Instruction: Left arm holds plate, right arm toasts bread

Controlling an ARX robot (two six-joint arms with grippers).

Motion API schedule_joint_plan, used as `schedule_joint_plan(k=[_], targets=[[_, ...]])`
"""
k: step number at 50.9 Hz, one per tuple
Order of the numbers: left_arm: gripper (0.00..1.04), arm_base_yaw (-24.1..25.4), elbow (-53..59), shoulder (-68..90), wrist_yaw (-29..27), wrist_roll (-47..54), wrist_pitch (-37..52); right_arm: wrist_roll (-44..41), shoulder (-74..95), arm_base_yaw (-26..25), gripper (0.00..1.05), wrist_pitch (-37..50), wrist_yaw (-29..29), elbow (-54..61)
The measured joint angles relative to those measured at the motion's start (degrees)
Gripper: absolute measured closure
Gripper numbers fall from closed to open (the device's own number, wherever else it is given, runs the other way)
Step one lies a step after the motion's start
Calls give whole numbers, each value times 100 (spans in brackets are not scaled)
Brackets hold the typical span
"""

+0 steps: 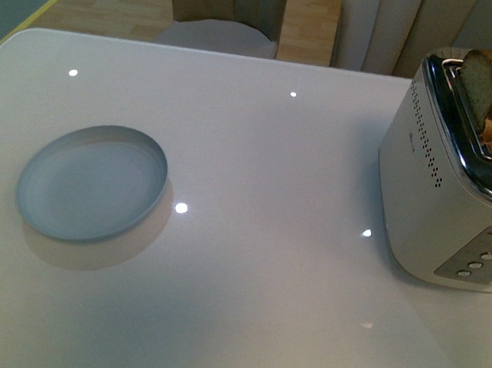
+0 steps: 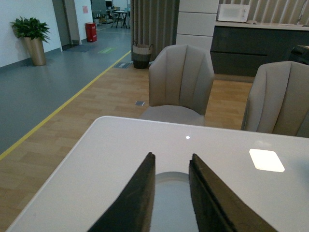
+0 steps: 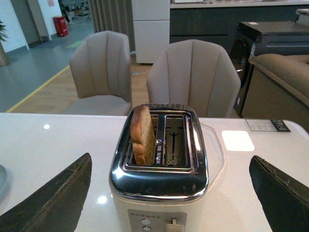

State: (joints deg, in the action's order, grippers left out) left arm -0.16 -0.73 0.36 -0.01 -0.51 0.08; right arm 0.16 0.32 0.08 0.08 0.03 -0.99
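Note:
The pale blue-grey plate (image 1: 91,182) lies empty on the white table at the left; neither arm shows in the front view. In the left wrist view my left gripper (image 2: 172,162) is open, its dark wedge fingers (image 2: 135,203) above the near part of the plate (image 2: 170,193), which shows between them. The bread slice (image 1: 487,91) stands upright in one slot of the white and chrome toaster (image 1: 439,192) at the right. In the right wrist view my right gripper (image 3: 169,166) is wide open, a finger on each side of the toaster (image 3: 159,186), the bread (image 3: 143,135) sticking up out of its slot.
The white table (image 1: 275,152) carries only plate and toaster. Beige chairs (image 1: 227,10) stand at its far edge. The toaster's second slot (image 3: 175,140) is empty, and its lever (image 3: 173,223) and buttons face the robot. The table's left edge (image 2: 53,171) drops to wood floor.

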Motion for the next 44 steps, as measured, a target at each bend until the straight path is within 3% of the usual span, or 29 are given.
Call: schedule_joint_plan(k=[9,20,44], targets=[[42,0,0,0,0,0,0,0,0,0,9,0,-2,0],[7,0,0,0,0,2,0,0,0,0,9,0,-2,0],[7,0,0,0,0,13,0,0,0,0,9,0,-2,0]])
